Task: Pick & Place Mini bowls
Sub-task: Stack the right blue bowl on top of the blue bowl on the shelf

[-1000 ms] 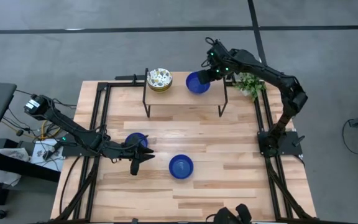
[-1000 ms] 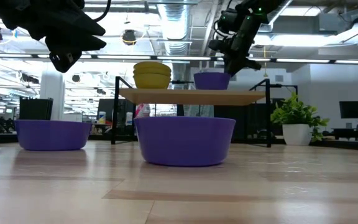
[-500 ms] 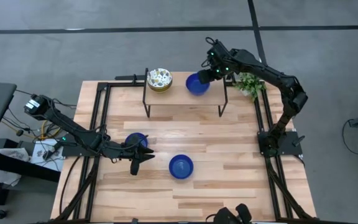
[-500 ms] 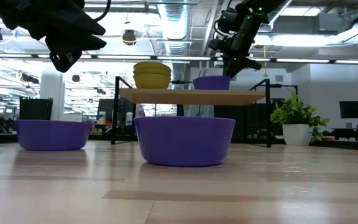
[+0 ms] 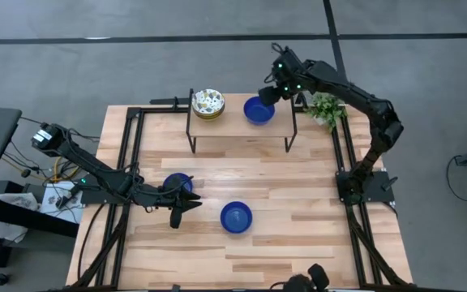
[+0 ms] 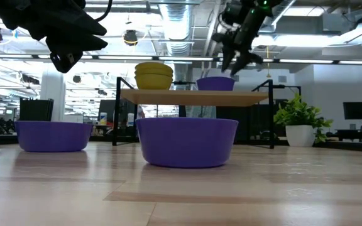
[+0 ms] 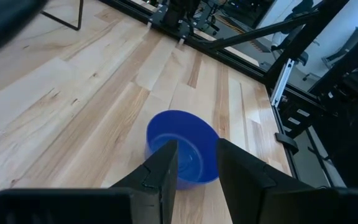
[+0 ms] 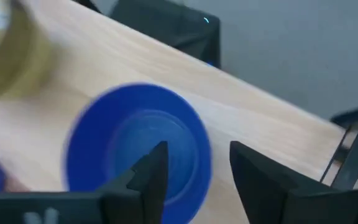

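Observation:
A raised wooden shelf (image 5: 233, 123) stands at the table's far side. On it rest a stack of patterned mini bowls (image 5: 207, 103) and a blue mini bowl (image 5: 258, 111), which sits upright on its base. My right gripper (image 5: 268, 92) hovers open just above that bowl's far rim (image 8: 135, 146), clear of it in the low view (image 6: 230, 61). Two more blue mini bowls rest on the tabletop, one at the left (image 5: 177, 183) and one at the centre (image 5: 236, 217). My left gripper (image 5: 182, 214) hangs open between them, above the wood, and the centre bowl (image 7: 182, 146) shows past its fingers.
A small green plant (image 5: 324, 108) in a white pot (image 6: 300, 135) stands at the table's far right, beside the shelf's leg. Black frame rails (image 5: 132, 154) run along both table sides. Bare wood lies near the front edge.
My right gripper has opened and let go of the blue bowl on the shelf, then risen a little. The bowl has settled level on the shelf.

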